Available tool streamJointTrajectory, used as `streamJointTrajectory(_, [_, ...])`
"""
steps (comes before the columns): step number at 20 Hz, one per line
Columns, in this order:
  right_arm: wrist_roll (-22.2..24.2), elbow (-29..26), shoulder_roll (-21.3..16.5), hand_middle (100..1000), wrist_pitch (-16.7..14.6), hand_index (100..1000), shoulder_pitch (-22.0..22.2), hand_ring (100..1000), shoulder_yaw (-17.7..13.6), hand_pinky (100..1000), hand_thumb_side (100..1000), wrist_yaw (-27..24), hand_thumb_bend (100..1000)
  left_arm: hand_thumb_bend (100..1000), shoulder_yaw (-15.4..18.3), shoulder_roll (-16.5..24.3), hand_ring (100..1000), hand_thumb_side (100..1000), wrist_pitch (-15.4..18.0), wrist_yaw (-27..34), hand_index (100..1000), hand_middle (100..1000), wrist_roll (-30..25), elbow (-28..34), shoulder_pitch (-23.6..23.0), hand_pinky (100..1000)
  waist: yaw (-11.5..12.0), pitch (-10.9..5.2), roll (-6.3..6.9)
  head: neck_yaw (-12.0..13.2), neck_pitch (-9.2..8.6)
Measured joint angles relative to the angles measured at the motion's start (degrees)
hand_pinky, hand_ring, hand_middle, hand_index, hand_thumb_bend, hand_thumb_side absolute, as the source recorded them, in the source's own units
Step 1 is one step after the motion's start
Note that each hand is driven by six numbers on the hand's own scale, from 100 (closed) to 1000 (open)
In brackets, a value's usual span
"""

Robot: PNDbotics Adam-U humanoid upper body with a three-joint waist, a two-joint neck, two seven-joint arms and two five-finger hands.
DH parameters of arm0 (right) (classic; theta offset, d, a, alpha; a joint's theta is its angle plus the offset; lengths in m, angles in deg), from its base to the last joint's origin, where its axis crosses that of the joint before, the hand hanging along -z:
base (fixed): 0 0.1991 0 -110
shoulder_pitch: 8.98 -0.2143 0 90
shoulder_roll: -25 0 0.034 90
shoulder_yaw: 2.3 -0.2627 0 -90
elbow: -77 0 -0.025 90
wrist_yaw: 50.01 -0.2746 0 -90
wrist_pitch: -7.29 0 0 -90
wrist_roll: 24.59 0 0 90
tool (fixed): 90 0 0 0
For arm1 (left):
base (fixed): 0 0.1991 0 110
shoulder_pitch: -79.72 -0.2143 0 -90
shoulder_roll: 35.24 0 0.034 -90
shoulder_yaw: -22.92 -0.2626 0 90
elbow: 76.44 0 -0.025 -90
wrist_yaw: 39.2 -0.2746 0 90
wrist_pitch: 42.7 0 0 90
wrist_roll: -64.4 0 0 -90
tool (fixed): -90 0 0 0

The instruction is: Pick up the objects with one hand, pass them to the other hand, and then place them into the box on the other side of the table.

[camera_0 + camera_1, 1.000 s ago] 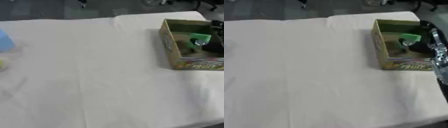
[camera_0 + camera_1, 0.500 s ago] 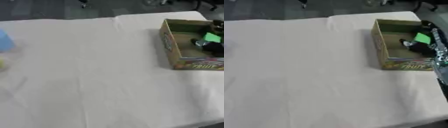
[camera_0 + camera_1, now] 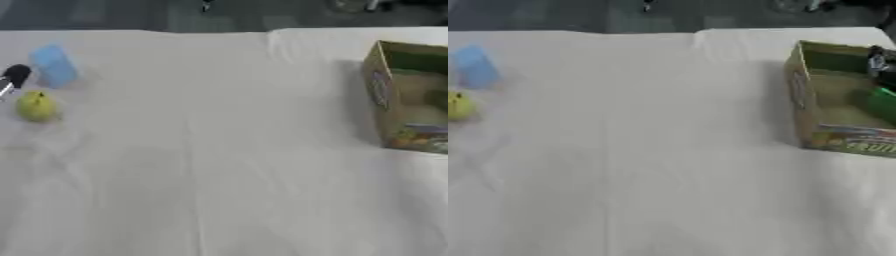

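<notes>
Left eye view: left robot hand (image 3: 15,76) near pear (image 3: 36,106), table edge.

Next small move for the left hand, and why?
Probably ease the left hand down onto the yellow pear-like fruit: it hovers well above it at the table's left edge, holding nothing, and the fruit and blue object are still outside the box.

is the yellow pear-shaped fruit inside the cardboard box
No, the yellow pear-shaped fruit lies on the white tablecloth at the left, far from the cardboard box.
</notes>
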Motion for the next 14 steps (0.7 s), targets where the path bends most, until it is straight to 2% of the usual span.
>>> streamJointTrajectory(6, [0.51,-2.73,-0.01,884,-1.13,905,-0.66,916,0.22,942,226,-0.92,366,640,0.68,1.02,685,125,-4.61,-1.66,802,591,2.02,-2.28,0.87,730,0.06,0.00,0.00,2.53,0.00])
streamJointTrajectory(14, [0.67,-3.43,-0.02,870,-1.11,893,-1.48,899,0.83,930,223,-1.14,355,660,0.21,1.99,688,147,-11.99,-3.84,800,598,-0.24,-7.47,3.95,731,0.07,0.00,0.00,3.84,-0.02])
